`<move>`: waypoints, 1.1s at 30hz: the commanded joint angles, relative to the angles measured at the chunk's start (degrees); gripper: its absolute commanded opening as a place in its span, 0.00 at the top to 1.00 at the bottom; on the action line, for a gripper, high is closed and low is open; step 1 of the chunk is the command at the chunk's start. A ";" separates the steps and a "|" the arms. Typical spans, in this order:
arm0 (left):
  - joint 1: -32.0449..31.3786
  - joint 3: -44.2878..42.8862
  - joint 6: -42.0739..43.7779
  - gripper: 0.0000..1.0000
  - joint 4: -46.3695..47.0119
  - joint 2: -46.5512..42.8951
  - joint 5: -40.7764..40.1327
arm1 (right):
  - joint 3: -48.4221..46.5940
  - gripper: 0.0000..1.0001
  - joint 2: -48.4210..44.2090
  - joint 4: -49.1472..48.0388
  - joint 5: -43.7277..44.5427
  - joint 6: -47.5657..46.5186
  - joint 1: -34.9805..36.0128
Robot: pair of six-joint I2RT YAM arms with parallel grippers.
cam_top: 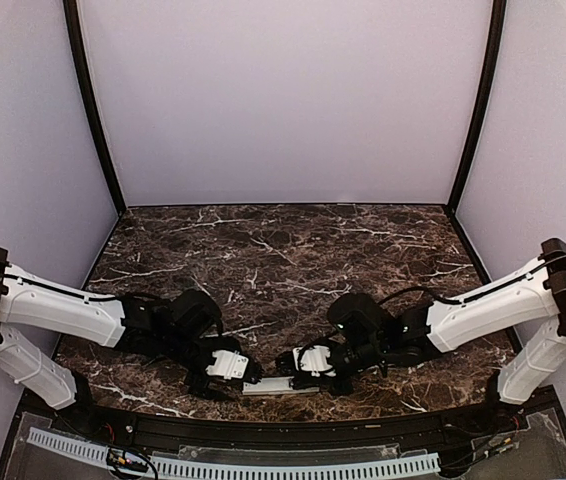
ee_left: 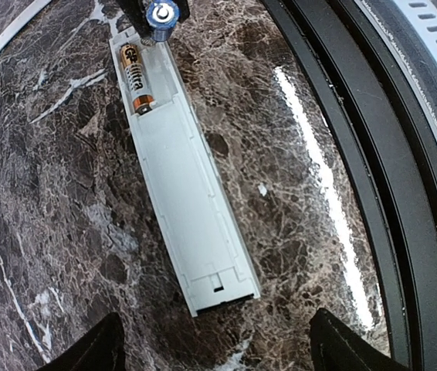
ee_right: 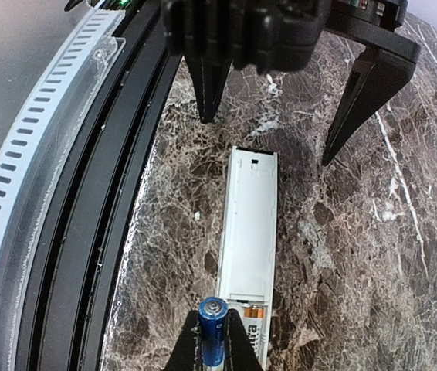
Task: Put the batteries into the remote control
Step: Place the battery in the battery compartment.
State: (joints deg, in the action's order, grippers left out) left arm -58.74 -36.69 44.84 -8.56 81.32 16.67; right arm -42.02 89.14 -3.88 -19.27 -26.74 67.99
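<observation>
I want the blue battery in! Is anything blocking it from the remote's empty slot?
Nothing visible. The right gripper holds the blue battery right by the remote control's bare slot, beside the seated battery.

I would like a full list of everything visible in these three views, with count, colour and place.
Dark marble-patterned table: one, brown with white veins, under everything.
Slim white plastic remote control: one, white, flat on the table, battery bay open.
Blue cylindrical battery: one, blue, held at the bay end.
Seated battery: one, white and orange label, lying in the bay.
Thin flat strip: one, greyish white, on the table, apart from the remote.
Left claw: one, black, open, at the remote's other end.
Right claw: one, black, shut on the blue battery.
</observation>
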 commanded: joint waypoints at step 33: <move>-0.76 -1.54 0.13 0.17 -0.90 1.72 -2.42 | -3.04 1.00 3.67 1.17 -3.22 -8.61 -3.46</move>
State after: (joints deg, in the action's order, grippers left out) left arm -59.16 -37.45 44.82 -8.67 82.50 14.28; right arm -43.75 91.00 -2.15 -20.84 -34.26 64.97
